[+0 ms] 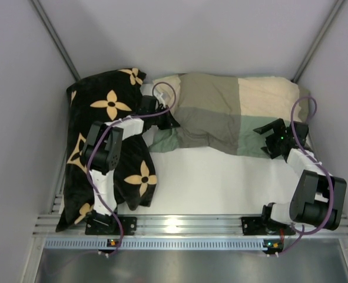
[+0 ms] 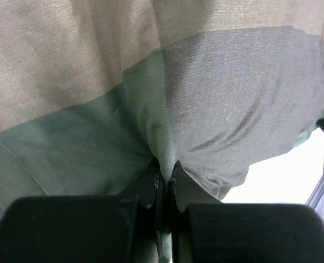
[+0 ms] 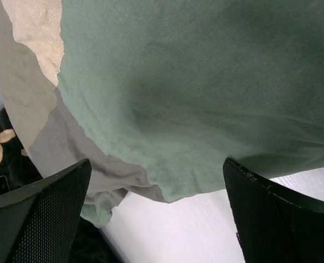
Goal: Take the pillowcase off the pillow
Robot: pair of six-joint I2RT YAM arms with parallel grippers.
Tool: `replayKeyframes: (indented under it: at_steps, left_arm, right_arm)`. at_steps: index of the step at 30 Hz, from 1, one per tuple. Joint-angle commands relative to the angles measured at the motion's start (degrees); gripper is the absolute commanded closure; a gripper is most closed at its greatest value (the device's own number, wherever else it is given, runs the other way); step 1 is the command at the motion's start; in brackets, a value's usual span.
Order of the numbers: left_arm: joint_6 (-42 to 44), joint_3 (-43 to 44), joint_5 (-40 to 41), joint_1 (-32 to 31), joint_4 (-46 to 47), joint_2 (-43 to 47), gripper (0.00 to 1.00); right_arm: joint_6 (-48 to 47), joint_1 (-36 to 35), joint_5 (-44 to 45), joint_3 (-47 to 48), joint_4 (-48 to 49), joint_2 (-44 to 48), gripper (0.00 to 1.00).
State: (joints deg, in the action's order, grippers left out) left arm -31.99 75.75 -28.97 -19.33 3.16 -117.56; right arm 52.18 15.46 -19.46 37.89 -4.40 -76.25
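Left fingers (image 2: 68, 230) clamped shut on pillowcase (image 2: 233, 98) fold, likely for pulling; right fingers (image 3: 41, 219) wide open, empty, straddling its edge.

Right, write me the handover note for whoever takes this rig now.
Left gripper: shut on a fold of the pillowcase near its left end.
Right gripper: open at the case's green right-end edge, gripping nothing.
The case lies bulging at the back of the table, beside the black cushion. The pillow is apparently inside and cannot be seen.
Done: left pinch taken.
Left to do: pull the case off the pillow.
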Motion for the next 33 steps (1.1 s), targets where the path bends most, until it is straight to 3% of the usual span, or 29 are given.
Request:
replayKeyframes:
  at_steps: [1,4,9,21,24,28,33]
  left_arm:
    - [-1.85,-3.75,-1.62,0.35,3.96,5.74,1.0]
    - [-1.24,-7.71,0.58,-0.35,2.74,15.84,1.0]
    - [0.61,-5.35,2.08,-2.37,-7.09,29.03,1.0]
    - [-4.22,-2.45,-3.28,-7.38,-11.94,41.44,1.0]
    - [-4.14,-1.83,-3.03,-8.35,-13.0,43.9,1.0]
    - [-3.35,-0.6,-1.44,-9.14,-15.99,44.43,1.0]
    - [-4.31,-0.42,0.22,-10.28,-16.43,44.26,1.0]
  right_arm:
    - [-1.29,0.88,0.66,-1.41,3.18,1.01,0.01]
    - [-4.54,0.27,-0.92,-2.2,1.86,2.94,0.01]
    - [-9.38,-3.16,-5.22,-4.66,-2.28,7.86,0.01]
    - [-6.13,-3.42,-15.07,-13.81,7.21,14.37,0.0]
    - [-8.84,-3.6,-14.29,-12.4,3.97,18.14,0.01]
    - [-14.56,-5.7,-14.29,-7.59,-5.42,30.76,0.0]
    - [-16.24,-7.29,-19.02,-1.86,-20.37,38.71,0.01]
